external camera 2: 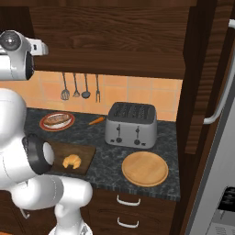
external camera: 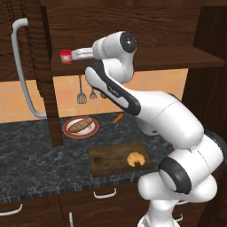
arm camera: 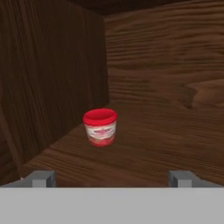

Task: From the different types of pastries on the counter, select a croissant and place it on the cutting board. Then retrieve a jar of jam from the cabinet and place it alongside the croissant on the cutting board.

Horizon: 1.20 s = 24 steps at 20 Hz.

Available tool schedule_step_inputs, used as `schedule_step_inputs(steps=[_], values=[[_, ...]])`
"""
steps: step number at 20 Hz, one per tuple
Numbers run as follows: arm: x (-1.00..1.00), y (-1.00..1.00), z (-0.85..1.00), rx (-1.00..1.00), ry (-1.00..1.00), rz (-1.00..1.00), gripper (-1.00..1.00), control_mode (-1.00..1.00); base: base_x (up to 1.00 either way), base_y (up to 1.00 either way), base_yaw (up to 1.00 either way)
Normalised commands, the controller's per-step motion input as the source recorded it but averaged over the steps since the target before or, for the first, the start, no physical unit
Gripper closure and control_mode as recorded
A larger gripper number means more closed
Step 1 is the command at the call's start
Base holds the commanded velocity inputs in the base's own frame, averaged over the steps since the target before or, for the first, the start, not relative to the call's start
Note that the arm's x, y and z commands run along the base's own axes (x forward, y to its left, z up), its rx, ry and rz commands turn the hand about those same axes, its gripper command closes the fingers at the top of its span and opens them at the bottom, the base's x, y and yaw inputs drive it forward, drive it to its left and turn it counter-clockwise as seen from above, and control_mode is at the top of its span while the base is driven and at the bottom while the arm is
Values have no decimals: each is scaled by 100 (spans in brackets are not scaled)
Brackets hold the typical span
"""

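Golden croissant (external camera: 135, 158) on cutting board (external camera: 106, 160); red-lidded jar of jam (arm camera: 100, 127) upright on cabinet shelf (arm camera: 144, 153)

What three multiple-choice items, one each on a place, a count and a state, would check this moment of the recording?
1. Where does the croissant lie?
A. on the cutting board
B. on the red-rimmed plate
C. on the cabinet shelf

2. How many utensils hang on the tiled wall in the right base view?
A. two
B. four
C. six

3. What is the state of the hand with regard to the jar of jam?
A. shut on the jar
B. open, with the jar ahead of it on the shelf
C. carrying the jar over the counter

Answers:
1 A: the golden crescent rests on the dark board.
2 B: four utensils hang in a row.
3 B: the fingertips stand wide apart, with the jar beyond them.
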Motion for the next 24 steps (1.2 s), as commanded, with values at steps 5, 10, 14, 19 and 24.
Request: schedule_step_inputs(steps=[5,10,14,19,24], values=[[5,25,0,0,3,0,-100,-100,0,0,0],[30,1,-1,0,0,0,-100,-100,0,0,0],[48,11,-12,0,0,1,-100,-100,0,0,0],[31,25,-14,0,0,2,-100,-100,0,0,0],[7,28,-12,0,0,3,-100,-100,0,0,0]])
